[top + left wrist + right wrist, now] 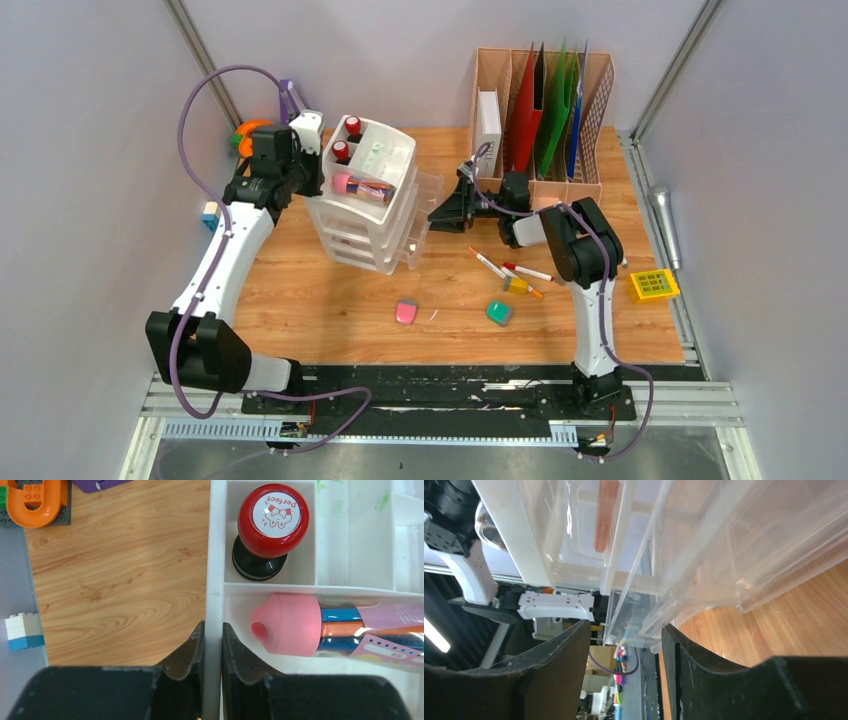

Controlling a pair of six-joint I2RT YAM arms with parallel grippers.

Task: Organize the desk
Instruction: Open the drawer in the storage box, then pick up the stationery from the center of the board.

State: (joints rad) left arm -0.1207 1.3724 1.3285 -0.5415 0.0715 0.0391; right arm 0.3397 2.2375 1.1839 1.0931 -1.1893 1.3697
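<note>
**Both arms at the drawer unit**

The left gripper [212,630] is clenched on the white wall of the tray [215,555] that tops the drawer unit [370,225]. In the tray, a red stamp [272,517] sits in one compartment, a second stamp [352,126] in the next, and a pink-capped pen bundle [345,630] lies in the long slot. The right gripper [626,630] is released, jaws apart on either side of a clear drawer lip [644,635].

At the back, a rack [592,100] holds red, green and blue folders.

The wood-grain counter [300,310] fills the booth between grey walls. On its open front lie markers [500,268], a pink eraser [406,311] and a green one [499,313]. A yellow box [652,285] sits at the right edge.
</note>
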